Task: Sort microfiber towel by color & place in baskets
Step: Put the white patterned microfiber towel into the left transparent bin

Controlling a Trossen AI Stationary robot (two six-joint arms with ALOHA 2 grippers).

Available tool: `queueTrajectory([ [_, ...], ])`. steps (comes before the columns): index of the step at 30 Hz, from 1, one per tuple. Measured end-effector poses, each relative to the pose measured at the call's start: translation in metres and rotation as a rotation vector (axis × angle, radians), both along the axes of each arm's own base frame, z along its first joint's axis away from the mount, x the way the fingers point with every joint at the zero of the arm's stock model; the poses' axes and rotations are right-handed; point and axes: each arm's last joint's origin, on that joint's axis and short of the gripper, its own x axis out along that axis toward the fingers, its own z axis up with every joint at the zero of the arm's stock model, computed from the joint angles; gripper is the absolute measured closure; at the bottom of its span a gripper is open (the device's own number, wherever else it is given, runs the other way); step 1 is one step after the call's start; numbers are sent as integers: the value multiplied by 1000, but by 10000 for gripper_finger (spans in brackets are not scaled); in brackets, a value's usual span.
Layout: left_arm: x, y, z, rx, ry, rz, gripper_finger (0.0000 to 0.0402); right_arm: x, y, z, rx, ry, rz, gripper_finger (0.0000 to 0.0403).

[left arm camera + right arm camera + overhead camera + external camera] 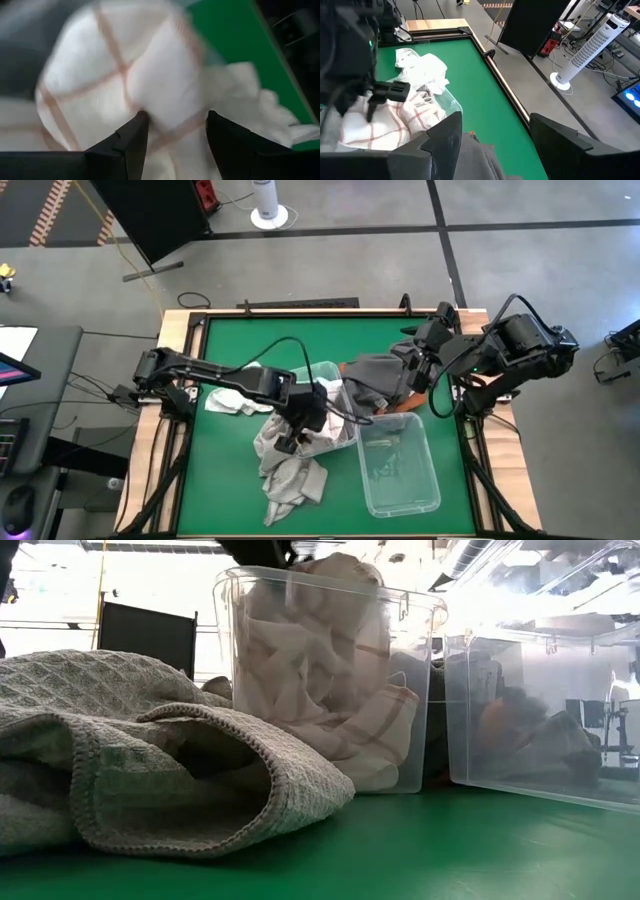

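**Left gripper spread directly above the white towel in the basket**

Our left gripper (172,131) hangs over the left basket (330,372) near the tabletop's middle, fingers spread apart, gripping nothing. The white towel with orange stripes (125,75) lies directly under it, bunched inside that basket. Our right gripper (492,132), also spread, sits over a dark grey towel (375,372) toward the far edge, beside the second basket (430,490).

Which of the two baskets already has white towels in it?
The basket under the left pincer, stuffed with white, red-striped towels. The other basket, nearer the table's front edge, looks empty.
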Motion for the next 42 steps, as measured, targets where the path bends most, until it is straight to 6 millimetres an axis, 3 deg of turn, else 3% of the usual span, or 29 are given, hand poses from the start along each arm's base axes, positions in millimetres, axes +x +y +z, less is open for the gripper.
queueTrajectory([
  [5, 1, 22, -24, 94, 12, 213, 214, 0, 0, 0, 10, -9, -6, 140],
  [12, 6, 57, -23, 46, -7, 573, 214, 0, 0, 0, 11, -10, -7, 140],
  [16, 8, 62, -15, 40, -34, 619, 214, 0, 0, 0, 5, -6, -3, 140],
  [20, 4, 61, -17, 153, -19, 648, 214, 0, 0, 0, 5, -6, -3, 140],
  [30, 19, 60, -78, 293, 168, 645, 214, 0, 0, 0, 8, -8, -6, 140],
  [33, 21, 58, -88, 317, 200, 621, 214, 0, 0, 0, 8, -8, -6, 140],
  [38, 22, 58, -65, 282, 164, 613, 214, 0, 0, 0, 6, -6, -4, 140],
  [42, 19, 54, -22, 227, 48, 597, 214, 0, 0, 0, 6, -6, -4, 140],
])
